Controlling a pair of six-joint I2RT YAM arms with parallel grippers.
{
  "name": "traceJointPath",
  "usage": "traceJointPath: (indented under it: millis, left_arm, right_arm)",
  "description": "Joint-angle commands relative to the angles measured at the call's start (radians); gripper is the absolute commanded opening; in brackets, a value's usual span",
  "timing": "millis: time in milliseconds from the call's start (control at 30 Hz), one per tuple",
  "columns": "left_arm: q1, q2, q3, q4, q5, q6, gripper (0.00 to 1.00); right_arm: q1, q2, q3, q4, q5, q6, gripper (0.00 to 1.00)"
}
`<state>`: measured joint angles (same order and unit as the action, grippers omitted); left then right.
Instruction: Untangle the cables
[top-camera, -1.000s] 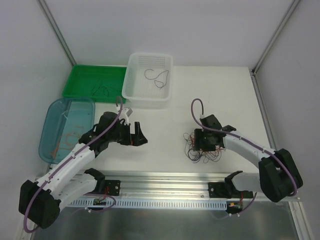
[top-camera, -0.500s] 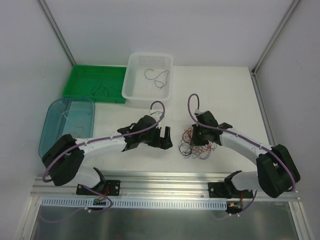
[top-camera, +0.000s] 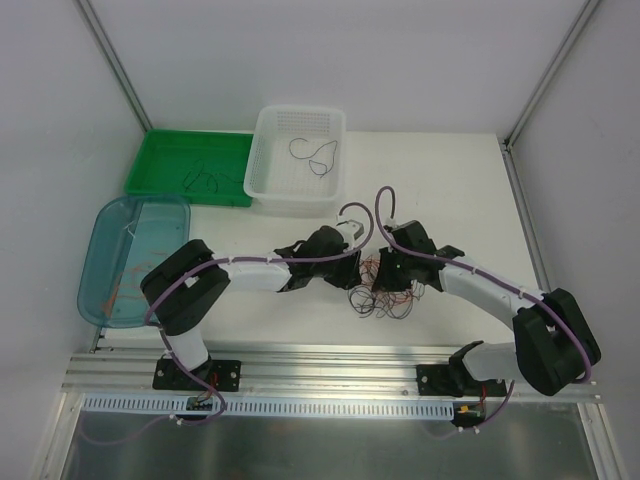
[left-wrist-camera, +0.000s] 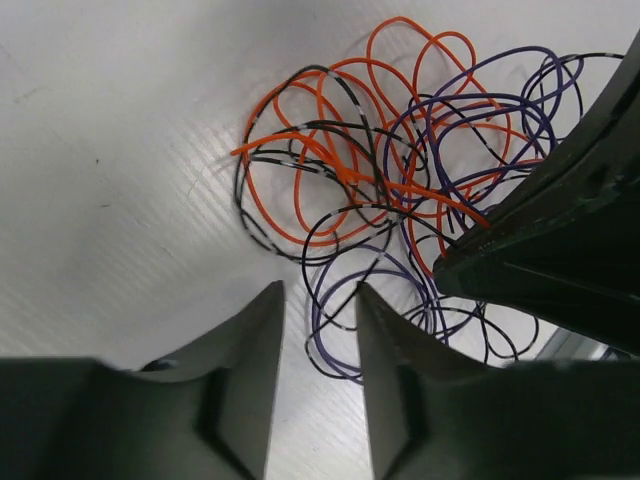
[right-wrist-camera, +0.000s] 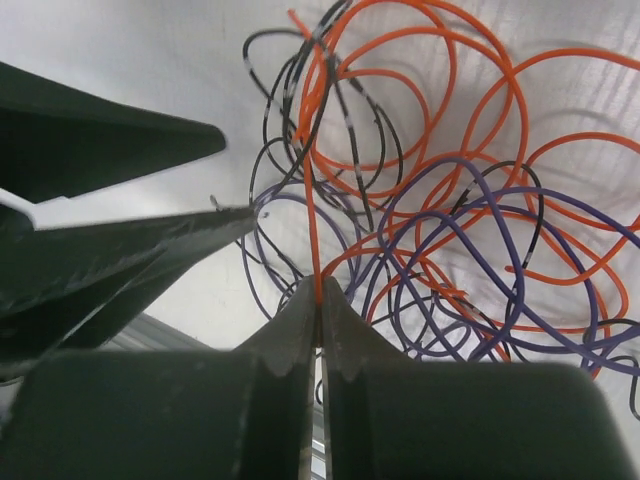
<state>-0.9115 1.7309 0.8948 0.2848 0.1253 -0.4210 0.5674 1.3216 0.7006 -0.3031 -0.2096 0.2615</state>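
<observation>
Step in hand: pulling one strand free of the knot. My right claw (right-wrist-camera: 318, 290) is clamped tight on a single orange strand (right-wrist-camera: 312, 200), which runs straight up from the tips into the pile. My left claw (left-wrist-camera: 318, 300) sits at the pile's left edge with its jaws partway apart. A purple loop (left-wrist-camera: 322, 320) lies in the gap, but nothing is pinched that I can see.

Next move, my call: close the left on that purple loop or pin the heap down, then draw the right away slowly. Otherwise the whole clump probably drags along with the orange.

The cables (top-camera: 385, 298) lie in one heap on the table (top-camera: 450, 180), front-middle, right between the two claws. They are well apart from the white basket (top-camera: 300, 203), green tray (top-camera: 165, 160) and blue bin (top-camera: 150, 230).

Look: hair-thin, springy, curly loops in orange, purple and black with pale flecks. They cross many times, with the orange mostly on top. One orange end pokes out loose on the pile's left side. A few loose dark strands sit in the basket and the tray.
</observation>
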Motion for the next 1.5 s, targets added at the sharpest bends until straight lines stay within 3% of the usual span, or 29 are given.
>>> traceJointPath:
  millis: [0,67,100,133,233,433,533,767,1067,1133,1267,1400,1433,1467]
  left_arm:
    - [-0.018,0.038,0.046,0.07,0.037,0.044,0.3]
    - [-0.02,0.039,0.043,0.07,0.037,0.047,0.15]
    - [-0.02,0.024,0.035,0.068,0.033,0.047,0.02]
    - [-0.02,0.01,0.027,0.063,0.017,0.047,0.0]
    - [-0.02,-0.079,0.0,0.033,-0.06,0.053,0.0]
    - [0.016,-0.322,0.026,-0.271,-0.294,0.061,0.0]
    - [0.085,-0.5,0.053,-0.482,-0.338,0.018,0.0]
    - [0.255,-0.798,0.246,-0.771,-0.357,0.025,0.0]
    - [0.273,-0.88,0.693,-1.085,-0.542,0.151,0.0]
    - [0.273,-0.878,0.76,-1.099,-0.514,0.166,0.0]
    - [0.272,-0.86,0.791,-1.115,-0.437,0.189,0.0]
    - [0.273,-0.878,0.773,-1.147,-0.585,0.18,0.0]
    - [0.273,-0.884,0.756,-1.15,-0.576,0.177,0.0]
    - [0.273,-0.884,0.741,-1.148,-0.55,0.174,0.0]
  right_arm:
    - [0.003,-0.01,-0.009,0.045,-0.04,0.013,0.01]
    - [0.003,-0.015,-0.013,0.044,-0.037,0.013,0.01]
    - [0.003,-0.016,-0.012,0.042,-0.03,0.01,0.01]
    - [0.003,-0.022,-0.013,0.038,-0.025,0.007,0.01]
    - [0.0,-0.039,-0.012,0.004,0.024,-0.002,0.01]
    - [-0.072,-0.131,-0.01,-0.14,0.16,-0.002,0.01]
    - [-0.148,-0.209,-0.016,-0.204,0.194,-0.007,0.01]
    - [-0.265,-0.306,-0.019,-0.306,0.253,-0.019,0.01]
    - [-0.339,-0.352,-0.069,-0.332,0.237,0.01,0.01]
    - [-0.339,-0.38,-0.066,-0.317,0.179,0.004,0.02]
    - [-0.34,-0.395,-0.032,-0.332,0.203,-0.011,0.02]
    - [-0.36,-0.386,-0.021,-0.406,0.314,-0.008,0.01]
    - [-0.365,-0.39,-0.026,-0.406,0.309,-0.002,0.02]
    - [-0.365,-0.4,-0.024,-0.401,0.297,-0.005,0.14]
